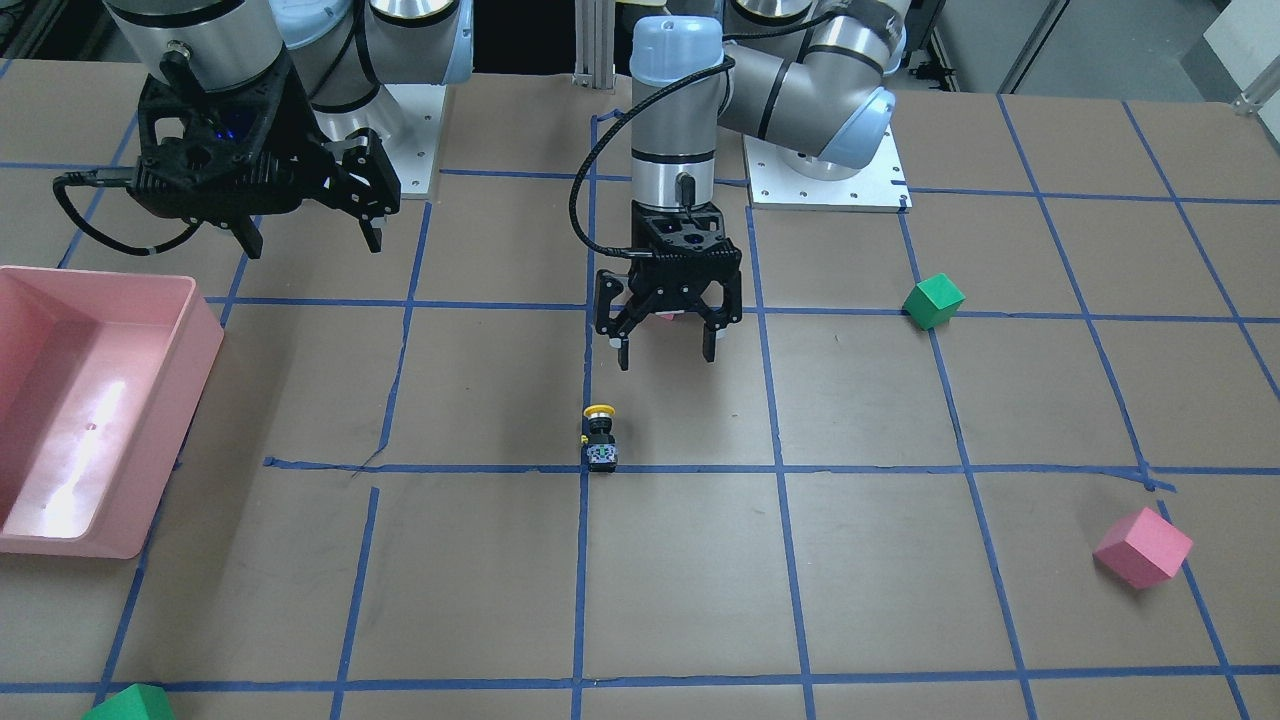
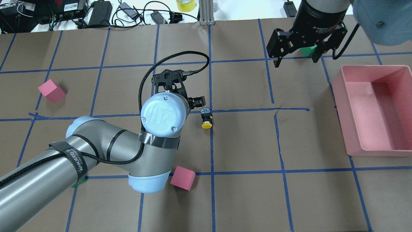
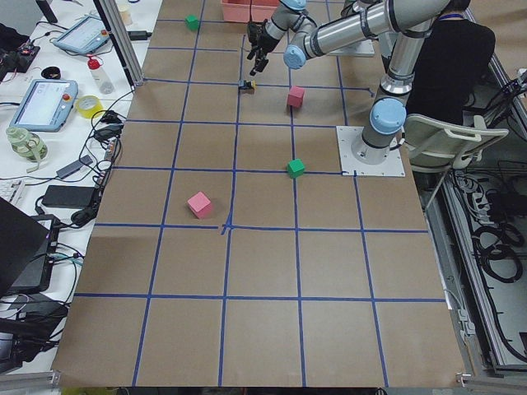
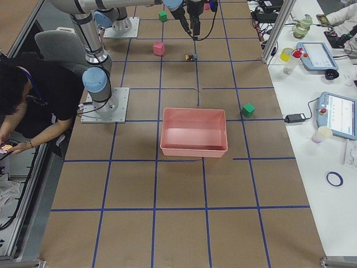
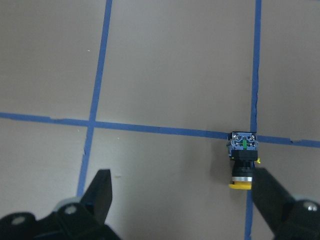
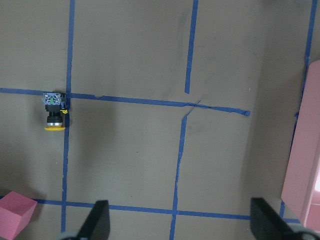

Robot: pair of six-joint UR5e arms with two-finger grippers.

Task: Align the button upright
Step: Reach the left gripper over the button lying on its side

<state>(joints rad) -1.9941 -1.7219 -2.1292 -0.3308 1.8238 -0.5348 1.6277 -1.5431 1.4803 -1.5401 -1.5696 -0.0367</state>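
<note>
The button (image 1: 600, 440) lies on its side on a blue tape line (image 1: 700, 469), yellow cap toward the robot. The left gripper (image 1: 667, 355) hangs near it, fingers spread. The right gripper (image 1: 313, 243) is raised, also spread. The left wrist cap (image 2: 164, 113) is plain blue.

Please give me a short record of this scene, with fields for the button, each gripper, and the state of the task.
button: the button lies on its side on the table, at a crossing of blue tape, yellow cap toward the robot
left gripper: left gripper open, empty, above the table beside the button
right gripper: right gripper open, empty, near the pink bin
task: not yet upright
</note>
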